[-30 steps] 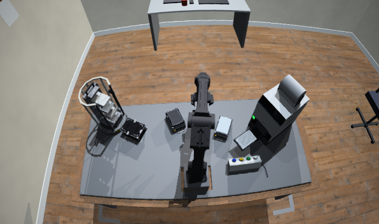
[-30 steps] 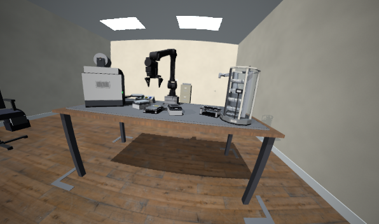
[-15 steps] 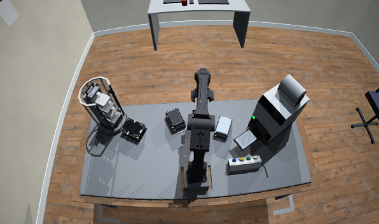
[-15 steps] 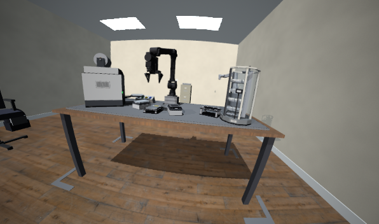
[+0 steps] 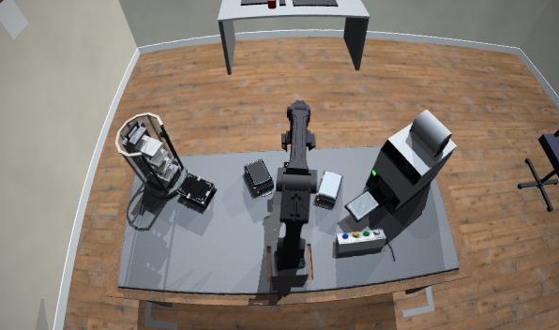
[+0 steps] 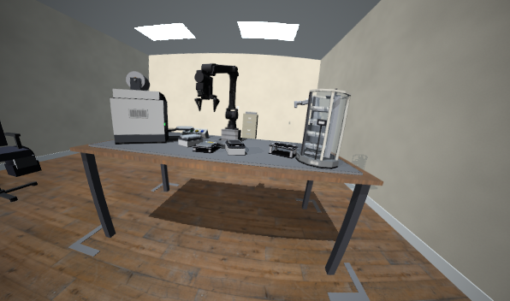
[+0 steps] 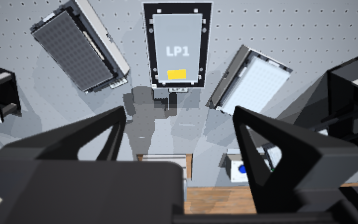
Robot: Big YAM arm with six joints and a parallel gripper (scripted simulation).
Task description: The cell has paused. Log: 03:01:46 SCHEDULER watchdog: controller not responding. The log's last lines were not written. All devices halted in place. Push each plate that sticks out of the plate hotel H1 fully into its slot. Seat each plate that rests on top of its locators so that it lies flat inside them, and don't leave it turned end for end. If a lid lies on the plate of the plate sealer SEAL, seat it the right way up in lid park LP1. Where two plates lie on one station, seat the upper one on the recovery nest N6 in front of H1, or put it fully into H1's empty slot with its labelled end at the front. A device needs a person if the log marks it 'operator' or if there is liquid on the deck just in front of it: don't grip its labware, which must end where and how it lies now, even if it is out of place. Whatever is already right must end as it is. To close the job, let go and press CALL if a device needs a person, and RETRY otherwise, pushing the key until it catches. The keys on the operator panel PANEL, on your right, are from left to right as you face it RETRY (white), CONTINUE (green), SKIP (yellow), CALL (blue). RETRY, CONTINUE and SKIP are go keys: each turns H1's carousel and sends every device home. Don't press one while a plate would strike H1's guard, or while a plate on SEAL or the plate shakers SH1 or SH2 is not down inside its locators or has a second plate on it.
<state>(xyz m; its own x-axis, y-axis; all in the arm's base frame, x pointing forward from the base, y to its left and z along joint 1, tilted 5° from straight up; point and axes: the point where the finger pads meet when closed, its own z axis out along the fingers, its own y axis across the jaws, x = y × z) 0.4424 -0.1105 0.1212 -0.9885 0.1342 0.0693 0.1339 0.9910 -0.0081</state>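
My gripper (image 7: 179, 111) is open and empty, high above lid park LP1 (image 7: 178, 47); it also shows in the side view (image 6: 206, 103). LP1 is empty: its pale grey floor with a yellow mark (image 7: 177, 74) shows inside the black frame. A dark plate (image 7: 80, 50) sits on the shaker to the left and a white plate (image 7: 252, 82) on the shaker to the right. The sealer SEAL (image 5: 409, 161) has a white well plate (image 5: 362, 204) on its tray with no lid on it. Plate hotel H1 (image 5: 148, 155) stands at the far left with nest N6 (image 5: 197, 189) in front of it. I cannot tell how its plates sit.
The operator panel PANEL (image 5: 360, 240) with its coloured keys stands in front of the sealer; the blue key (image 7: 242, 170) shows in the wrist view. My arm (image 5: 294, 187) hides LP1 from above. A desk stands against the back wall.
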